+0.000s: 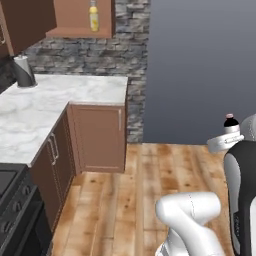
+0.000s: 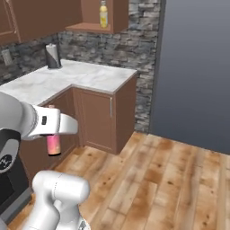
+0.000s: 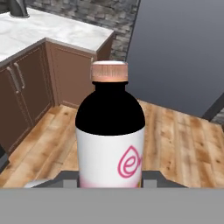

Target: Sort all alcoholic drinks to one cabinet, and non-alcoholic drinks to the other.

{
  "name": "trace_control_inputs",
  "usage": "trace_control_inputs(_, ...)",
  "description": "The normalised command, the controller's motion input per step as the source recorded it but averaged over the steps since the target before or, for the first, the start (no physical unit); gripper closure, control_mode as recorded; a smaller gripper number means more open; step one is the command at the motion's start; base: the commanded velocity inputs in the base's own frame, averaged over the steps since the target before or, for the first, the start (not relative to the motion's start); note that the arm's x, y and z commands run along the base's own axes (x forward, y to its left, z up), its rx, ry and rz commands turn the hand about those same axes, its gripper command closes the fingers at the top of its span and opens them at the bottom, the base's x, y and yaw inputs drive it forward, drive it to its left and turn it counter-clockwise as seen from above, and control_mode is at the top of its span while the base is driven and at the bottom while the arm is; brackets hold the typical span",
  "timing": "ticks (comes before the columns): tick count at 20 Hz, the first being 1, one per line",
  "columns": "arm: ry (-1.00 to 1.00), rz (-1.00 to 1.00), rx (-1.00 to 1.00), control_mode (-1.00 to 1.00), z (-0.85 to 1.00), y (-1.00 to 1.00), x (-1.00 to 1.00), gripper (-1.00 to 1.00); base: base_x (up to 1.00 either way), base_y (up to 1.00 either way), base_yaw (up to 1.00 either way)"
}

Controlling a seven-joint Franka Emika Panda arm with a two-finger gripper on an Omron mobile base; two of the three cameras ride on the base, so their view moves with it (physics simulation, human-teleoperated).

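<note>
My gripper [image 3: 111, 183] is shut on the small pink bottle [image 3: 110, 144], a non-alcoholic drink with black shoulders, a pale pink cap and a white and pink label. It stands upright between the fingers, held around its middle. In the right base view the pink bottle [image 2: 54, 144] hangs under the hand [image 2: 51, 128], out over the wood floor in front of the base cabinets. Its cap [image 1: 230, 121] pokes up above the hand in the left base view. The yellow juice bottle [image 1: 93, 16] [image 2: 103, 13] stands in the open upper cabinet above the counter's corner.
An L-shaped marble counter [image 1: 60, 97] [image 2: 85, 76] runs over brown base cabinets [image 1: 99, 137], with a dark grey canister [image 1: 23, 72] [image 2: 53, 56] at its back. A black stove [image 1: 12, 200] sits at the lower left. A dark flat wall [image 1: 200, 70] and open wood floor [image 2: 170, 179] lie to the right.
</note>
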Motion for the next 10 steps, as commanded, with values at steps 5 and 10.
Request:
trace_control_inputs(5, 0.00, 0.00, 0.00, 1.00, 0.00, 0.00, 0.00, 1.00, 0.86, 0.25, -0.10)
trace_control_inputs(10, 0.00, 0.00, 0.00, 1.00, 0.00, 0.00, 0.00, 1.00, 0.66, 0.35, -0.17)
